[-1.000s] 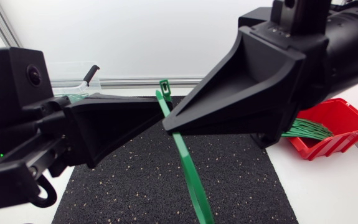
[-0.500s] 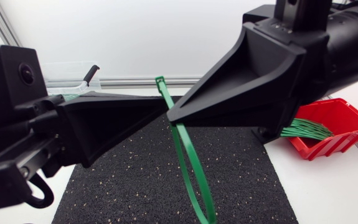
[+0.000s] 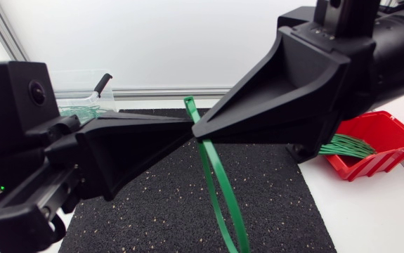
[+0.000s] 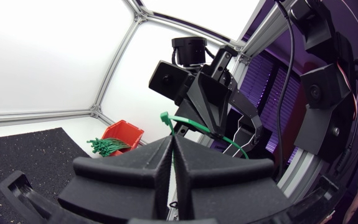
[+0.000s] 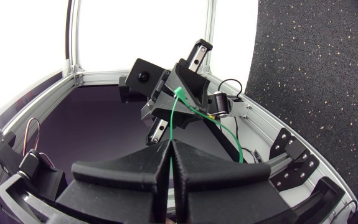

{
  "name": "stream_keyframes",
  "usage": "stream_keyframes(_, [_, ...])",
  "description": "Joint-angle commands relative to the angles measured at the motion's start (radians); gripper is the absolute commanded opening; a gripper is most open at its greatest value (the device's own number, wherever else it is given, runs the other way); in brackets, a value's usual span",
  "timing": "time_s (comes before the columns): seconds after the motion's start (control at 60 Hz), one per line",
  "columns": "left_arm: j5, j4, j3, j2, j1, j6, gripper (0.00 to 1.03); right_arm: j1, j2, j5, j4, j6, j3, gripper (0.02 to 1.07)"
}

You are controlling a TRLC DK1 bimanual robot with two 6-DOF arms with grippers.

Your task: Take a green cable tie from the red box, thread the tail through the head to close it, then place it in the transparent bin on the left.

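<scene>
A black speckled rubber mat point(image 3: 272, 197) lies on the white desk point(image 3: 370, 211). Right of the mat sits a red plastic box point(image 3: 391, 140), and a transparent plastic bin point(image 3: 75, 88) sits behind the mat's left corner. Above the mat, the left tool point(image 3: 187, 129) and the right tool point(image 3: 197, 132) meet tip to tip, with a looped green cable tie point(image 3: 216, 176) between them.

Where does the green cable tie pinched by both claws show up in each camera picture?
Head view: green cable tie in the middle, pinched where left gripper and right gripper meet.
Left wrist view: pokes out ahead of the left gripper's tips.
Right wrist view: rises ahead of the right gripper's tips.
Shared landmark: the black mat, in all three.
</scene>
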Motion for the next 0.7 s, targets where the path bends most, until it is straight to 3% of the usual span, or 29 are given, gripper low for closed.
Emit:
stream_keyframes(0.0, [0.000,0.003,-0.016,-0.018,-0.017,0.022,0.04,-0.006,0.009,0.001,0.022,0.031,-0.018,0.08])
stream_keyframes(0.333, [-0.068,-0.002,-0.023,-0.037,-0.026,0.105,0.04,-0.035,0.020,0.003,0.016,0.042,-0.018,0.08])
stream_keyframes(0.683, [-0.198,0.005,-0.042,-0.050,-0.120,0.251,0.04,-0.037,0.033,0.003,0.010,0.045,-0.018,0.08])
